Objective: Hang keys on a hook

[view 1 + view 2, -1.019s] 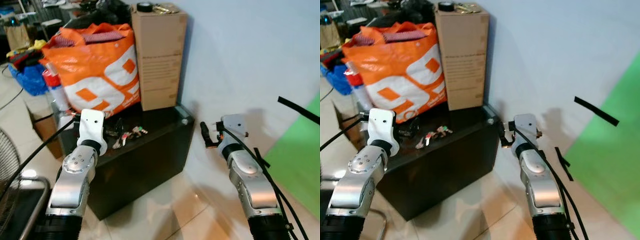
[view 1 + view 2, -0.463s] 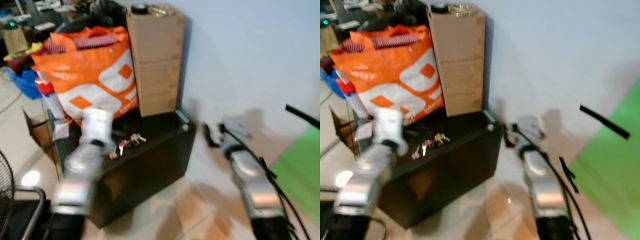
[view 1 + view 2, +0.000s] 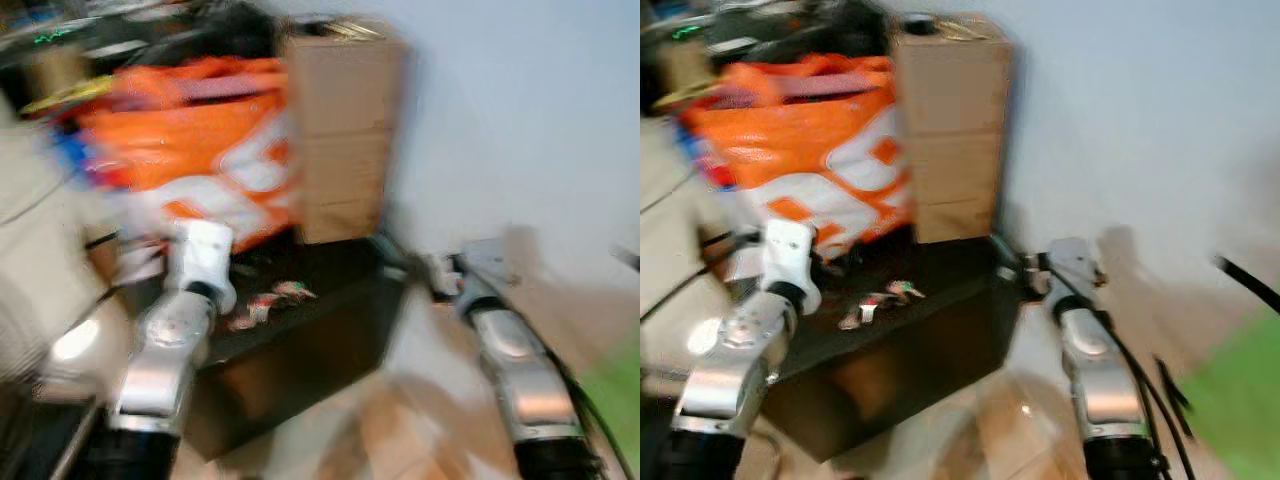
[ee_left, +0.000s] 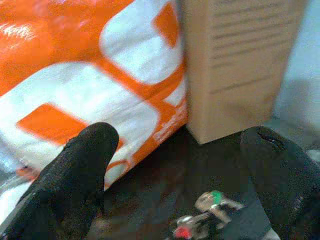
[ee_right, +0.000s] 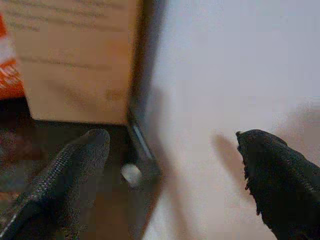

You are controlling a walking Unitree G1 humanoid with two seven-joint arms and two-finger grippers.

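A small bunch of metal keys [image 4: 202, 220] with red and green tags is lying on the glossy dark counter [image 3: 930, 330], just in front of a crinkled orange-and-white plastic bag [image 4: 85, 75] and a tall rectangular cardboard box [image 3: 948, 120]. The left gripper [image 4: 175, 165] is hovering to the left of the keys, its rubbery black jaws standing wide apart. The right gripper [image 5: 172, 170] is hanging beside the counter's corner, facing a smooth pale wall [image 5: 235, 75], its jaws likewise apart.

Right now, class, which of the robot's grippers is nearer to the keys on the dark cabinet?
Left. The left gripper hovers open to the left of the keys; the right gripper, also open, is past the cabinet's corner by the wall.
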